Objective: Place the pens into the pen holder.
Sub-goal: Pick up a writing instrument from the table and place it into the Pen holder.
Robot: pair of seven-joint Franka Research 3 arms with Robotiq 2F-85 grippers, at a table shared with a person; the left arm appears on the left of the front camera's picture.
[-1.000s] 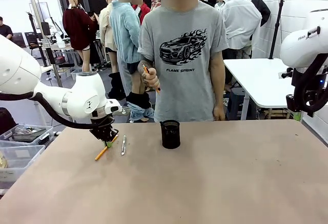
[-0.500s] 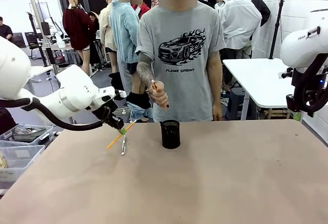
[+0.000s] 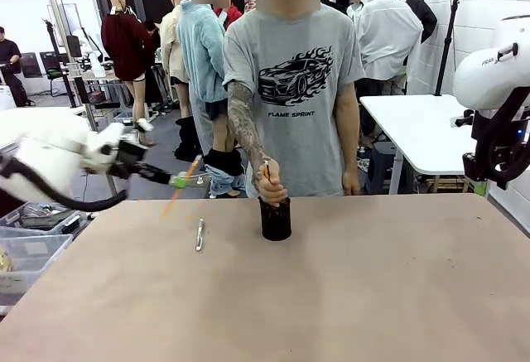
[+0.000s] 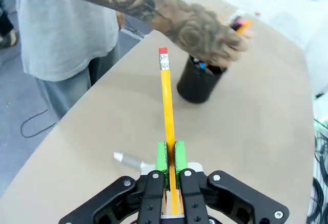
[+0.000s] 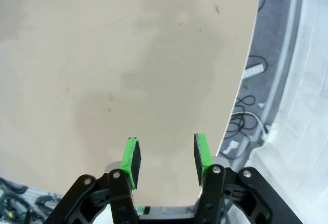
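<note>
My left gripper [image 3: 179, 181] [image 4: 170, 155] is shut on the yellow-orange pencil [image 3: 182, 184] [image 4: 166, 101], held in the air left of the black pen holder [image 3: 275, 219] [image 4: 197, 83]. The pencil's red eraser end points toward the holder in the left wrist view. The silver-grey pen [image 3: 199, 234] [image 4: 128, 160] lies on the table below my left gripper. A person's hand [image 3: 272, 188] [image 4: 212, 32] lowers another orange pen into the holder. My right gripper [image 5: 165, 155] is open over bare table, off at the right.
The brown table [image 3: 331, 296] spreads wide in front of the holder. A person stands at the far edge behind the holder. A white table [image 3: 414, 126] stands at the back right, and bins [image 3: 25, 242] sit off the left edge.
My left gripper has lifted the yellow-orange pencil off the table, almost straight up. The person's hand has come down with an orange pen to the holder's mouth.
</note>
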